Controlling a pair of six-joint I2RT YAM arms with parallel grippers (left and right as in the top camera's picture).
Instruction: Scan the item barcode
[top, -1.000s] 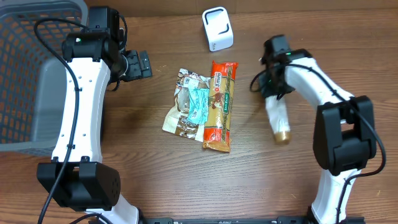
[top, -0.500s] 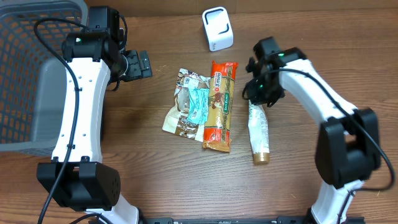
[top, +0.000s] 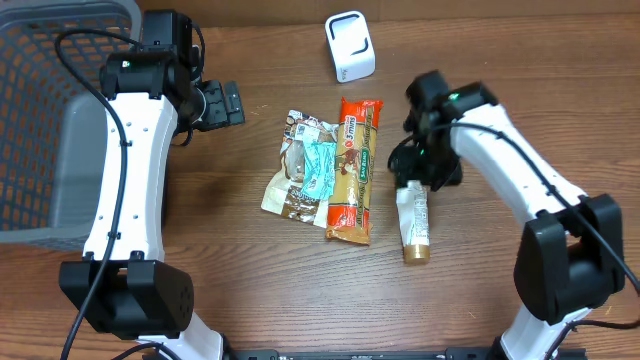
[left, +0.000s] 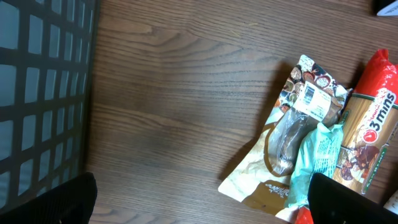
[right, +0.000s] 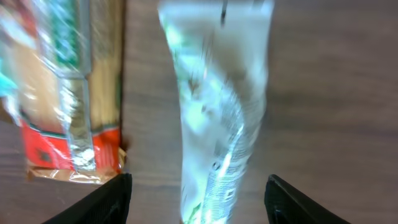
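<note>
Tube (top: 414, 218) flat on tabletop right of centre, cap toward near edge, just beside pasta pack (top: 354, 170); scanner (top: 350, 46) at far edge. Right claw (top: 418, 180) over tube's upper end.

Left wrist: left claw (left: 202, 202) released, empty, above wood.

Right wrist: fingers (right: 106, 199) spread wide, astride tube, clear of it.

On the table (top: 230, 250), a basket (top: 60, 120) stood at the left edge and a scanner (top: 350, 45) at the far middle. Mid-table, a pouch (top: 295, 185) lay left of and touching a pasta packet (top: 355, 200), with a sachet (top: 322, 165) overlapping both. A tube (top: 414, 222) lay just right of the packet.
</note>
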